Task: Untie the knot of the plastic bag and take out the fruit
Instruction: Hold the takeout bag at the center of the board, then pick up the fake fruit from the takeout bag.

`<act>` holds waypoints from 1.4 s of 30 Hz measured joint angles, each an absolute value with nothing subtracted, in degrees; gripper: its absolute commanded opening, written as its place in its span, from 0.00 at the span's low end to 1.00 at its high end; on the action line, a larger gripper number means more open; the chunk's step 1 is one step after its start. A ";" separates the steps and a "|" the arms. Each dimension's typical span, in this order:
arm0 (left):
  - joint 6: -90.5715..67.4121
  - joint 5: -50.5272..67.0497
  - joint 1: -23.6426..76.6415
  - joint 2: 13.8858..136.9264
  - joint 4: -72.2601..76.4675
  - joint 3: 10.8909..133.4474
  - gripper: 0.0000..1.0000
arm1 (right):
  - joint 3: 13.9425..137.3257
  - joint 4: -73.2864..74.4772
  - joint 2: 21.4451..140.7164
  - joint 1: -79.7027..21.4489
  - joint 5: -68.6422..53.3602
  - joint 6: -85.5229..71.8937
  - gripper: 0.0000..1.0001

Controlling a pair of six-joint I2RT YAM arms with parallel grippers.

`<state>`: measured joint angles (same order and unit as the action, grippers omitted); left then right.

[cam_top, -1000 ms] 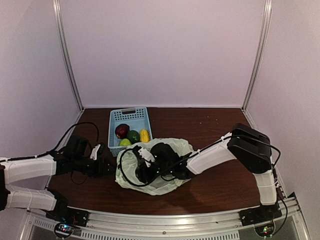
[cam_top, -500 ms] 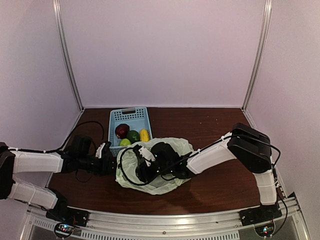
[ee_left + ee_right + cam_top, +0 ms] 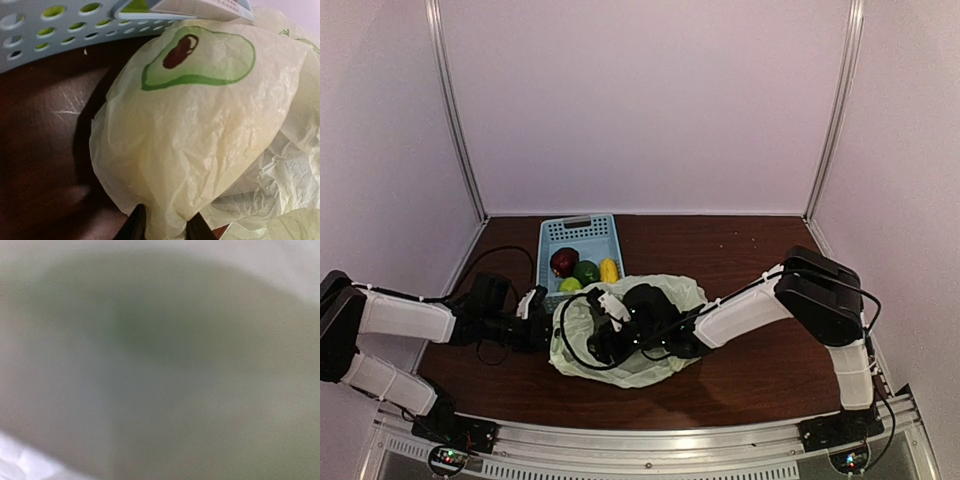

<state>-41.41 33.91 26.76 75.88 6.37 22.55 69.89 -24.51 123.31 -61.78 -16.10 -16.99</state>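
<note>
Bag (image 3: 640,372): lies crumpled on the worktop (image 3: 750,250), at the centre, just in front of the basket (image 3: 578,232). Its far left edge touches the basket's near wall. In the left wrist view the pale plastic fills most of the frame and carries a green print (image 3: 200,57) with a dark red oval. Whether the handles are knotted cannot be told.

Fruit (image 3: 586,270): four pieces show in the basket, grouped in its near half.
- Dark red piece (image 3: 563,262): on the left.
- Green piece: in the middle.
- Yellow piece (image 3: 609,271): on the right.
- Yellow-green piece (image 3: 570,285): at the near wall, just beside the bag.

Left arm (image 3: 410,318): stretched low across the worktop from the left, its end at the bag's left edge. The left fingers (image 3: 134,227) stand close together with a fold of the bag pinched between them, at the bag's lowest edge near the worktop.

Right arm (image 3: 750,310): reaches in from the right, its end sunk in the bag's upper side. The right wrist view shows only blurred pale plastic close to the lens. The right fingers are hidden; whether they are clenched or released cannot be told.
</note>
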 measured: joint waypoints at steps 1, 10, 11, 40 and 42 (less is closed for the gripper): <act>-41.41 33.82 26.85 76.07 6.42 22.55 0.19 | 69.80 -24.69 123.31 -61.73 -16.14 -17.04 0.81; -40.58 32.95 27.38 78.00 6.50 22.96 0.01 | 68.93 -25.52 123.31 -60.62 -16.69 -17.41 0.86; -40.38 32.84 27.49 78.30 6.52 23.07 0.00 | 68.90 -25.52 123.31 -60.53 -16.71 -17.41 0.86; -37.36 29.32 28.88 83.40 6.44 26.06 0.00 | 69.76 -23.33 120.14 -58.17 -14.66 -15.64 0.85; -37.34 29.32 28.91 83.48 6.46 26.06 0.00 | 70.43 -23.27 121.08 -58.17 -14.96 -15.64 0.85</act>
<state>-37.34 29.32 28.91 83.48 6.46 26.06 70.43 -23.27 121.08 -58.17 -14.96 -15.64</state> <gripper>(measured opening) 0.008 0.851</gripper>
